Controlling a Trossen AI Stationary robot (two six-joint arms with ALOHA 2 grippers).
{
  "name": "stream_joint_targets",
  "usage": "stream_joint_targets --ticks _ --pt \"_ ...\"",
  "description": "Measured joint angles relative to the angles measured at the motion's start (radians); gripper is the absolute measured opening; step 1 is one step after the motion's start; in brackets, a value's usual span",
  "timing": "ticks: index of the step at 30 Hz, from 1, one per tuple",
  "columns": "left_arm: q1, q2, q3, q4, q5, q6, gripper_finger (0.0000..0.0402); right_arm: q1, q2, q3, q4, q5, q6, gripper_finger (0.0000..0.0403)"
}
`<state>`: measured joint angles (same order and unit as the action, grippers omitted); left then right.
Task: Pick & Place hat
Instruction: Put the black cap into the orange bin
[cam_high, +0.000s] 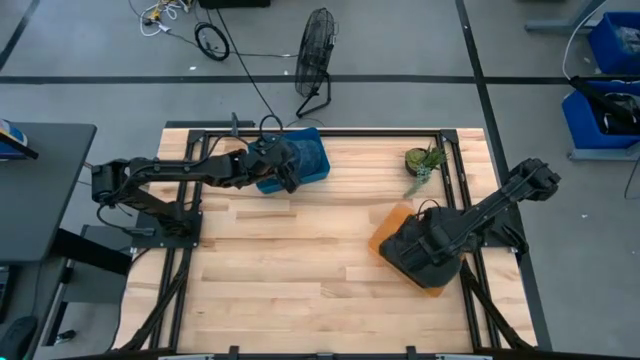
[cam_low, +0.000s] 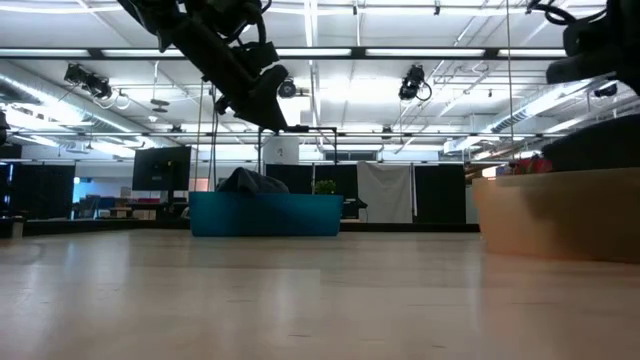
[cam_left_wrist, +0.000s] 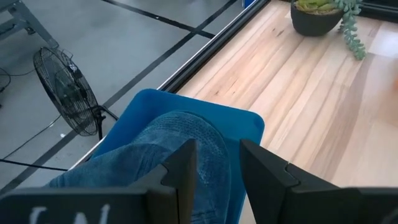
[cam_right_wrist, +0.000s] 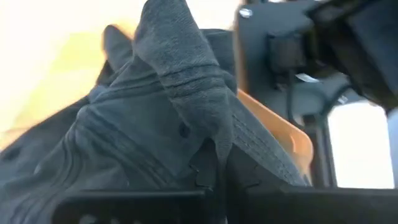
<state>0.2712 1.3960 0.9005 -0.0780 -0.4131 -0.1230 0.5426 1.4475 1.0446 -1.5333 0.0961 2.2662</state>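
A blue denim hat (cam_left_wrist: 180, 134) lies in a blue bin (cam_left_wrist: 245, 121) near the table's far edge, left of centre. My left gripper (cam_left_wrist: 214, 168) hovers above it, open, touching nothing; the low view shows it (cam_low: 265, 110) clear of the hat's mound (cam_low: 250, 182). At the table's right, my right gripper (cam_high: 420, 250) is above an orange bin (cam_high: 390, 225) and is shut on a dark grey hat (cam_right_wrist: 155, 112) that fills the right wrist view. My right gripper pinches a raised fold of the dark grey hat's cloth (cam_right_wrist: 214, 146) between its two fingers, above the orange bin. The rest of the hat hangs crumpled from the fingers, over the bin. How many layers are caught, I cannot tell.
A potted succulent (cam_high: 425, 162) stands near the far right of the table, between the two bins. A floor fan (cam_high: 315, 55) stands beyond the far edge. Bare wood (cam_high: 300, 270) stretches across the middle and near side.
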Motion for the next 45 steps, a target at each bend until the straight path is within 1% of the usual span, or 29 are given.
stream_joint_targets --ticks 2,6,9,11,14,16,20,23,26,33,37,39,41,45 --pt "0.0 0.0 0.0 0.0 0.0 -0.002 0.0124 0.0 0.0 -0.006 0.037 0.031 -0.04 0.001" --pt "0.0 0.0 0.0 0.0 0.0 -0.024 0.0124 0.0 -0.001 -0.03 0.088 0.057 -0.127 0.0015" --pt "0.0 0.0 0.0 0.0 0.0 -0.029 0.0124 0.0 -0.001 -0.089 0.169 0.074 -0.133 0.0019" --pt "0.0 0.0 0.0 0.0 0.0 -0.03 0.0124 0.0 -0.002 -0.146 0.255 0.076 -0.14 0.0019" --pt "0.0 0.0 0.0 0.0 0.0 -0.026 0.0124 -0.001 -0.004 -0.203 0.336 0.076 -0.223 0.002" --pt "0.0 0.0 0.0 0.0 0.0 -0.025 0.0124 -0.001 -0.009 -0.192 0.323 0.076 -0.238 0.0022" --pt "0.001 0.0 0.0 0.001 0.0 -0.025 0.0124 -0.001 -0.028 -0.091 0.2 0.08 -0.312 0.0037" --pt "0.001 0.0 0.0 0.001 0.0 -0.029 0.0124 -0.001 -0.048 -0.016 0.132 0.082 -0.361 0.0056" --pt "0.001 0.0 0.0 0.0 0.0 -0.028 0.0124 -0.001 -0.072 0.031 0.114 0.088 -0.403 0.0079" --pt "0.001 0.0 0.0 0.0 0.0 -0.025 0.0124 -0.001 -0.085 0.042 0.104 0.08 -0.428 0.0137" --pt "0.001 0.0 0.0 0.0 0.0 -0.023 0.0124 -0.004 -0.093 0.042 0.1 0.015 -0.465 0.0161" --pt "0.001 0.0 0.0 0.0 0.0 -0.023 0.0124 -0.013 -0.107 0.042 0.095 -0.015 -0.479 0.0165" --pt "0.001 0.0 0.0 0.0 0.0 -0.023 0.0124 -0.019 -0.128 0.042 0.078 -0.02 -0.48 0.0165" --pt "0.001 0.0 0.0 0.0 0.0 -0.029 0.0124 -0.024 -0.185 0.042 0.072 -0.025 -0.498 0.0149"
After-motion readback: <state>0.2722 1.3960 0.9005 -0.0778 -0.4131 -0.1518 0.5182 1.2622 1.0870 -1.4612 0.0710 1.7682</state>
